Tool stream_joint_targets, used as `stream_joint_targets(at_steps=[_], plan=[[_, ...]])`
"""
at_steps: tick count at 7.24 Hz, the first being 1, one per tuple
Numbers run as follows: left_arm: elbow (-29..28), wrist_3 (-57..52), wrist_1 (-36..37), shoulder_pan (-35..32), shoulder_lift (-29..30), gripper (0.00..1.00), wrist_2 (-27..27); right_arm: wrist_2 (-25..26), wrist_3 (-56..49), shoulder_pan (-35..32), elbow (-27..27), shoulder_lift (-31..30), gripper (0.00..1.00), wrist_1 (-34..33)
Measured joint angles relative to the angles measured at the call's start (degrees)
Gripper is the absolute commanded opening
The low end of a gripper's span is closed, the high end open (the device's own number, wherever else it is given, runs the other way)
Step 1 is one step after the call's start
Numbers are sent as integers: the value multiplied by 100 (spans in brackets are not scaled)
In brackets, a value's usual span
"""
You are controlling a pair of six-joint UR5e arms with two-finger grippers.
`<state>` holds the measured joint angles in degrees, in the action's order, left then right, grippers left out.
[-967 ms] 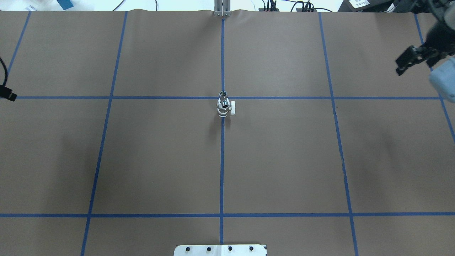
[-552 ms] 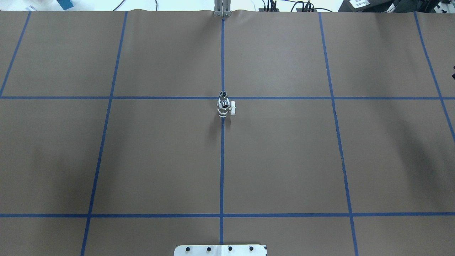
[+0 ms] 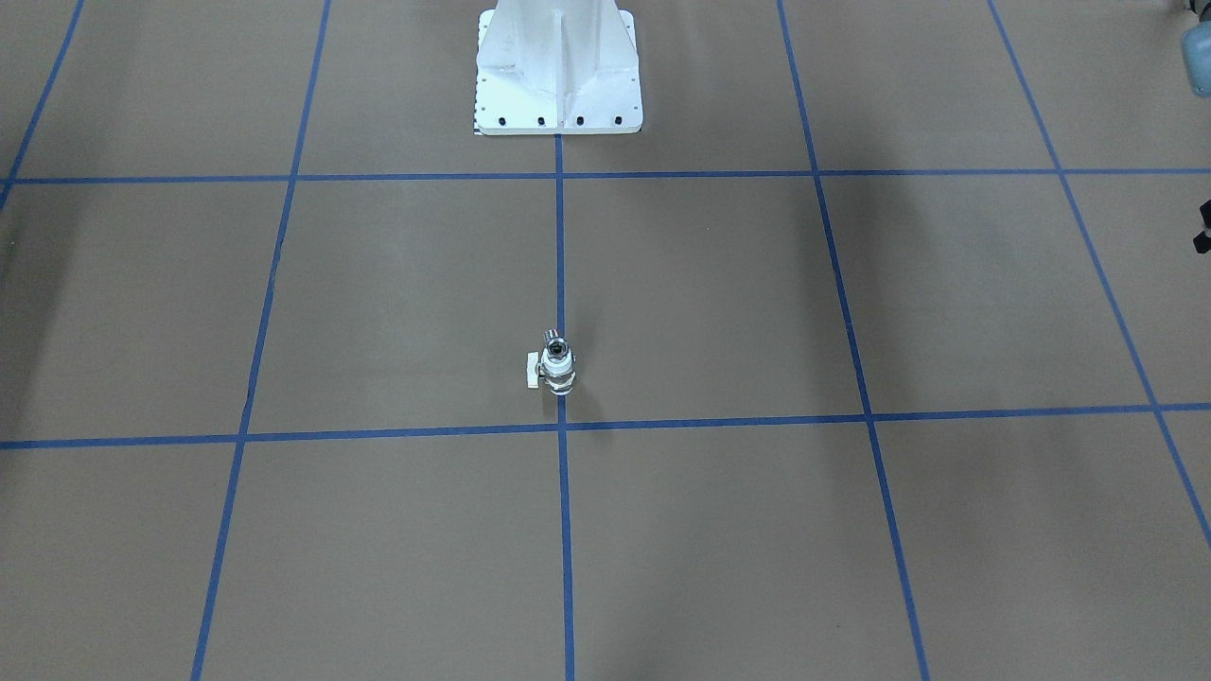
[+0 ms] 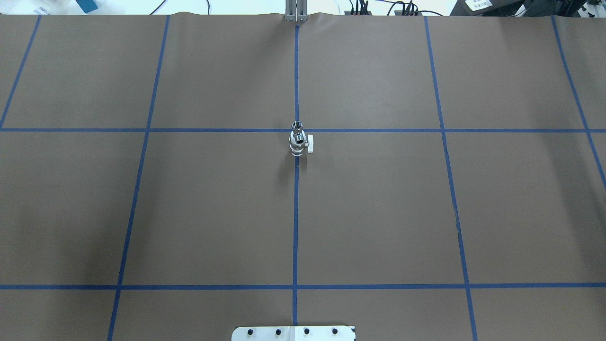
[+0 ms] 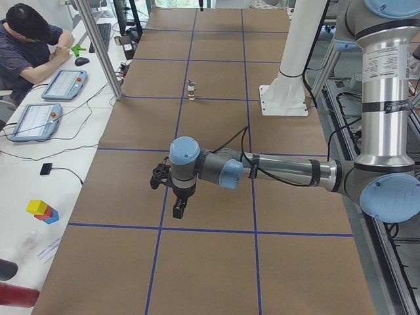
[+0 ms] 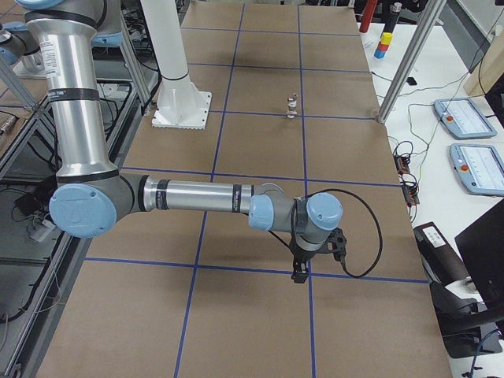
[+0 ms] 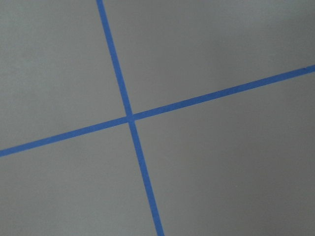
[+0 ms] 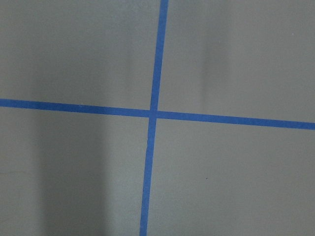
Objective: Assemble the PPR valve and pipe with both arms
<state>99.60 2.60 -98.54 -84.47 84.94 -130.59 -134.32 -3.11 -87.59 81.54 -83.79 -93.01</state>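
Stubby silvery valve with white ring, white side handle upright at middle of brown desk, on blue tape. Both left jaws and right jaws well apart from it, at opposite ends; both are wide open.

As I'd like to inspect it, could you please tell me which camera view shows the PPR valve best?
The overhead exterior view: the PPR valve stands upright, white side handle visible. Front-facing shows it similarly; both side views show it tiny; the wrist cameras show only taped paper.

No legible text, labels or numbers anywhere
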Motion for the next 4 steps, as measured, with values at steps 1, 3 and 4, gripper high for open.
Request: stream_joint_targets(at_steps=[1,3,4], plan=[[8,-215,275,-253,23,100,-3,-79,-3,-31,-61,-2,100,21],[-17,-734,746,-524,81,100,1,-114,-5,-68,-96,-10,100,33],[-32,-811,829,-555,98,100,0,-114,-9,-81,-113,-52,100,33]])
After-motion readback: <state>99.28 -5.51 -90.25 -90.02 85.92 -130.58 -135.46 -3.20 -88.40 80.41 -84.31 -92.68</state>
